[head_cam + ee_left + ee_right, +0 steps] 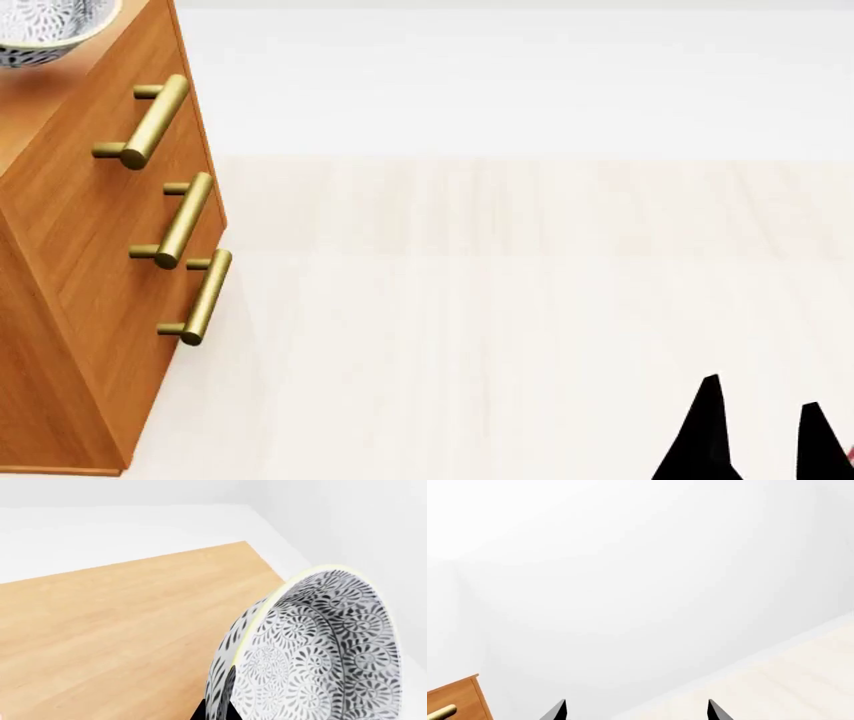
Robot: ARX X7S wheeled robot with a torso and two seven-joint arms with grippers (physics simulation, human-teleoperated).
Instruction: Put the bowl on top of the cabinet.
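The bowl (pixel 320 650) hangs tilted over the cabinet (pixel 113 630) top, its rim pinched by the left gripper (pixel 223 700); glazed, stiff and breakable, it looks best held at that rim. The right gripper (pixel 761 425) hangs spread, empty.

pale wood-grain floor (pixel 534 330) meets a plain white wall (pixel 534 80).

Grey-black floral bowl (pixel 320 650) (pale rim); orange-brown cabinet (pixel 80 300), brass handles (pixel 174 220).
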